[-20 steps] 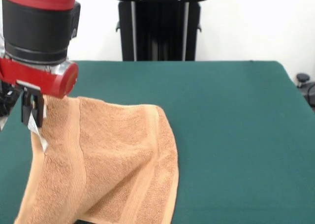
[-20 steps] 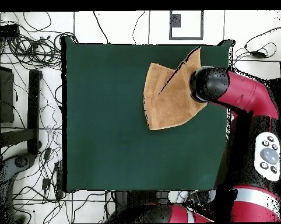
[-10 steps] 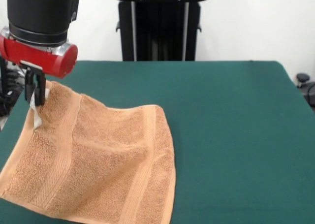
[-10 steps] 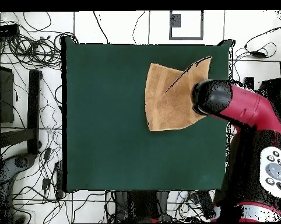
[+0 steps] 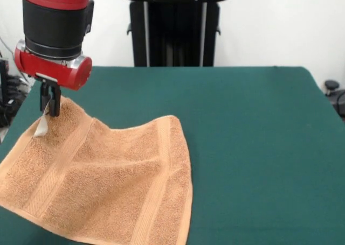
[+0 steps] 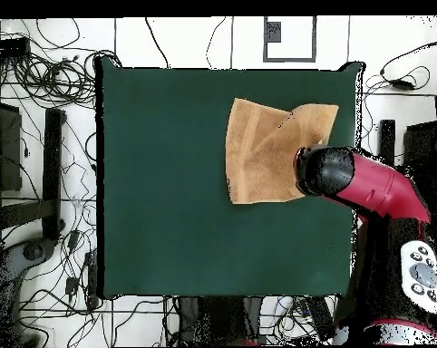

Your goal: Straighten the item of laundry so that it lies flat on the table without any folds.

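Note:
The item of laundry [image 5: 108, 175] is a light-brown terry towel on the left part of the green table [image 5: 253, 148]. Most of it lies spread out, and one far-left corner is held up off the cloth. My gripper [image 5: 50, 110] is shut on that raised corner, and a small white tag [image 5: 41, 126] hangs just below the fingers. A slanting ridge runs from the raised corner across the towel. In the overhead view the towel [image 6: 263, 149] lies near the table's right edge, and the arm's black wrist [image 6: 324, 171] hides the gripper and the held corner.
The towel's left side reaches the picture's left edge in the front view. A black stand [image 5: 175, 27] rises behind the table's far edge. Cables [image 6: 36, 82] and black frames lie on the floor beside the table [image 6: 168, 181] in the overhead view.
The gripper has carried the held corner back and slightly right in the front view. The towel has opened out from a hanging fold and most of it now lies on the table.

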